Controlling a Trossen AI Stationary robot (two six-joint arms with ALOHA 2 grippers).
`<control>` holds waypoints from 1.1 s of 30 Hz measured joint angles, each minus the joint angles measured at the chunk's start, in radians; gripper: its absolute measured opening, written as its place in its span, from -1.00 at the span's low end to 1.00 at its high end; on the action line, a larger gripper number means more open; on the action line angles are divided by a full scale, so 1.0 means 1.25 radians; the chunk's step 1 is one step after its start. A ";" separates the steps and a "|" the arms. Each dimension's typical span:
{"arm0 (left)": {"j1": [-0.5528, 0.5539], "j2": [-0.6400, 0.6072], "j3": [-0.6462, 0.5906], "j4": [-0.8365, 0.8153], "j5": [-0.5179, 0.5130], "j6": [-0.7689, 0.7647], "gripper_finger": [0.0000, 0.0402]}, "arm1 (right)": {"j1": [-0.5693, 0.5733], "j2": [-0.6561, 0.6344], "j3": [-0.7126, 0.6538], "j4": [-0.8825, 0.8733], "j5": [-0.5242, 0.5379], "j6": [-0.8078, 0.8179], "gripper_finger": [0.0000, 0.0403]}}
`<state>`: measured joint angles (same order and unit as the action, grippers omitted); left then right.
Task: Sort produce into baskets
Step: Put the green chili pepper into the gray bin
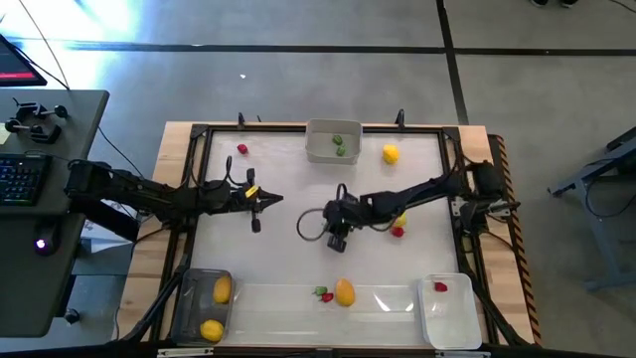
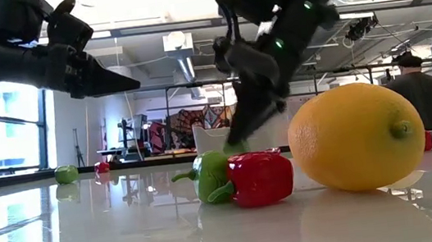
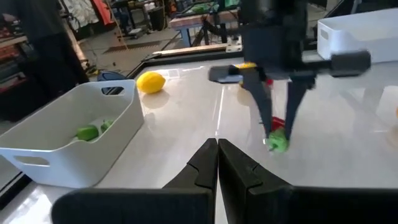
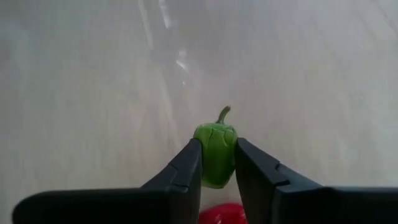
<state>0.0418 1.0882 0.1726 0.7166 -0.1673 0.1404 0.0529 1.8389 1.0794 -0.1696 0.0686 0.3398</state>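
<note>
From above, the right gripper (image 1: 336, 242) points down near the table's (image 1: 288, 179) middle, well short of the grey basket (image 1: 333, 141) at the far edge, which already holds green pieces. The left gripper (image 1: 256, 225) hangs just beside it, on the side away from a lemon (image 1: 391, 153) next to that basket. A dark basket (image 1: 204, 304) with two lemons and a white basket (image 1: 448, 310) with a red piece sit at the near corners, opposite the grey basket.

At table height, a glossy red pepper (image 2: 259, 178), a green one (image 2: 209, 175) and a dimpled lemon (image 2: 357, 136) lie close together on the shiny, reflective surface.

The left wrist view shows the left jaws pressed together on nothing, and the right arm's fingers (image 3: 295, 102) reaching down to a small green pepper (image 3: 278, 142), across the table from the grey basket's smooth, rounded wall.

The right wrist view shows the right jaws clamped on that green pepper (image 4: 216, 153): a smooth, lobed plastic body with a thin curled stem, a red piece peeking below. The grip looks centred on the sides. Judging by this, a straight lift clear of the red neighbour is best; hard, slick plastic could squirt out if squeezed off-centre, so hold firm, then carry it to the grey basket.
</note>
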 joint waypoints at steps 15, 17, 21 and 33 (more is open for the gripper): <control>0.000 0.000 0.000 -0.012 0.000 -0.014 -1.00 | -0.329 -0.014 0.172 -0.100 0.101 -0.168 -0.66; 0.000 0.000 0.000 -0.012 0.000 -0.014 -1.00 | -0.373 0.002 0.172 -0.104 0.091 -0.167 -0.66; 0.000 0.000 0.000 -0.013 0.000 -0.007 -1.00 | -0.438 0.038 0.172 -0.091 0.083 -0.166 -0.66; 0.000 0.000 0.000 -0.013 0.000 -0.013 -1.00 | -0.503 0.098 0.172 -0.082 0.059 -0.149 -0.64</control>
<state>0.0414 1.0882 0.1730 0.7006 -0.1671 0.1242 -0.5762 1.9612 1.2945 -0.2719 0.1419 0.1535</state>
